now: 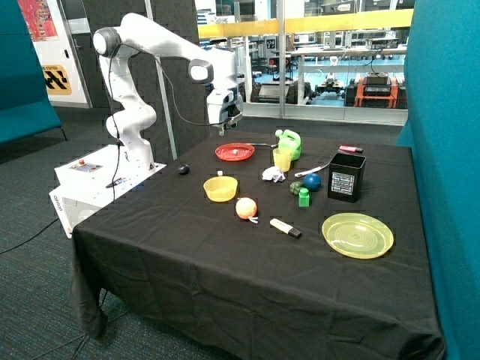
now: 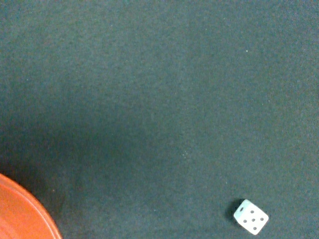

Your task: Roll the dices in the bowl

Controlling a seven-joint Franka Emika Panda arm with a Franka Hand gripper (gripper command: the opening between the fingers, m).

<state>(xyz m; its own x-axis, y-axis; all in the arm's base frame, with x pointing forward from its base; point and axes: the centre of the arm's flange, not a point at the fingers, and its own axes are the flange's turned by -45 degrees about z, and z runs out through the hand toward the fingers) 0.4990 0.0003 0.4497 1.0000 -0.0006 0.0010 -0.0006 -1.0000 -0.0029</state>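
White die: a tiny white cube with black pips (image 2: 250, 217) lies on the black cloth, apart from the rim of the flat red plate (image 2: 22, 211) in the wrist view; five pips show on its upper face.
Same white die: it sits just behind the far rim of the bowl in the outside view.
Bowl: the small round yellow plastic bowl (image 1: 220, 189) stands on the table near its middle, nearer the front than the red plate; nothing can be made out inside it.
Hand: the arm's hand (image 1: 223, 126) hangs in the air above the table's back edge, over the cloth beside the red plate; whether it is open or closed I cannot tell.
Red plate: a small white thing lies on it.
Nearby things: an orange-and-white ball (image 1: 246, 208) lies just in front of the bowl, a white marker with a black cap (image 1: 285, 227) further forward, a crumpled white lump (image 1: 273, 175) beside a yellow cup (image 1: 282, 159).
Farther out: a black square box (image 1: 346, 176) and a wide flat yellow-green plate (image 1: 358, 235).
Table: a black cloth (image 1: 225, 262) covers it.
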